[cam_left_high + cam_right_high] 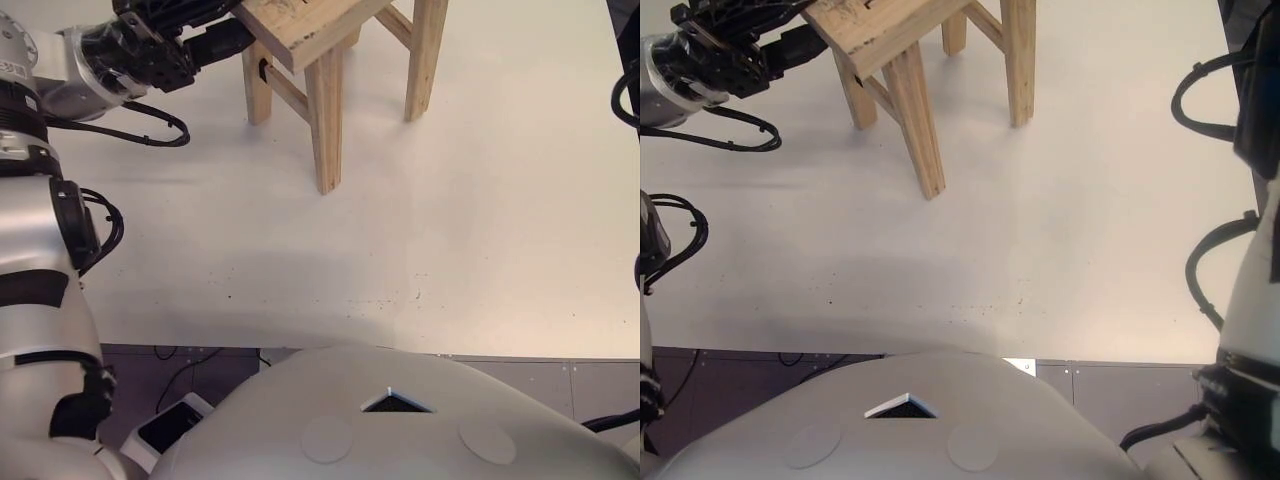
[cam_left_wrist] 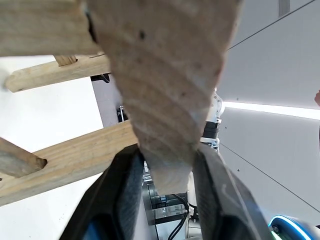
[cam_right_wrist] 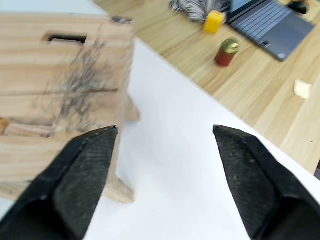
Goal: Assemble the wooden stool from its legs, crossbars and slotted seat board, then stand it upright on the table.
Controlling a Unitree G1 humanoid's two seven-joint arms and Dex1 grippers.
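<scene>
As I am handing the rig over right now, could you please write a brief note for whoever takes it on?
Left gripper: shut on the stool, on its left side.
Right gripper: open, holding nothing, beside the seat board.
Stool: assembled, standing on its legs at the far side of the table.
Done: assembly, as far as can be seen.
Left: release the left gripper and check the stool stands unaided; one leg is hidden.
</scene>
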